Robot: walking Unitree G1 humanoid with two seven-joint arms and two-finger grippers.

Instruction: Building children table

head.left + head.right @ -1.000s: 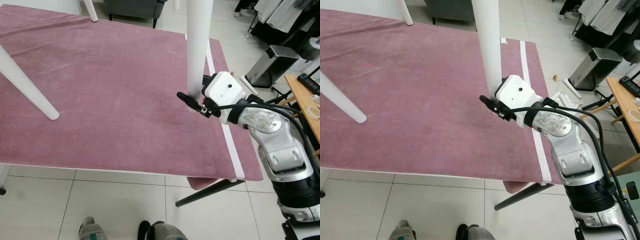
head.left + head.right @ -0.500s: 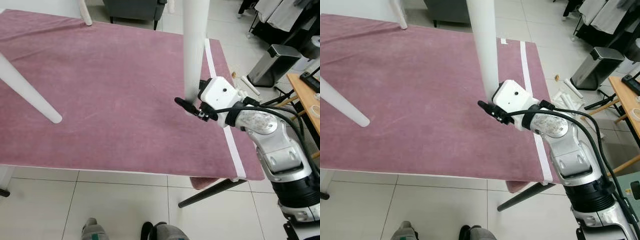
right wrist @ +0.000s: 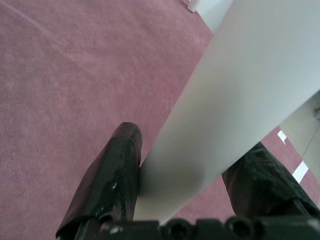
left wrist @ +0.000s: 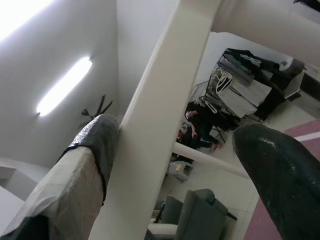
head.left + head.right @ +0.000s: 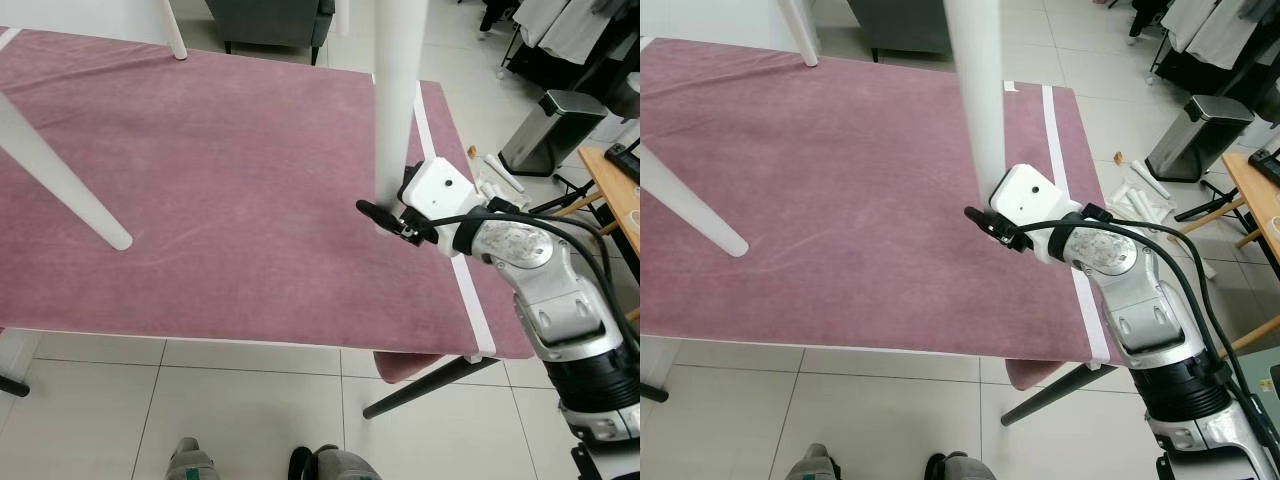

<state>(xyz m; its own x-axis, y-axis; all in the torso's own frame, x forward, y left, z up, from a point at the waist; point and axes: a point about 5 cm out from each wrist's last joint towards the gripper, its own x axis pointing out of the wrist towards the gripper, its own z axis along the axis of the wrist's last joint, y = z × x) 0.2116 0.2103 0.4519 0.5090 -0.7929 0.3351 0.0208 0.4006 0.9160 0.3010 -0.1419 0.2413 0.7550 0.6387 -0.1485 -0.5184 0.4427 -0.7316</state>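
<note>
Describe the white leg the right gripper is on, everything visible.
The white leg is a smooth, round, matte white post, plastic or painted wood by its look. It is held upright above the purple cloth near the table's right side, its top running out of frame. The right gripper clasps its lower end, one black finger on each side.

Upright white table leg

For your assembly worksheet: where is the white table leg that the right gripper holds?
The white table leg is held upright above the maroon cloth, near its right edge, with the right gripper closed around its base.
</note>
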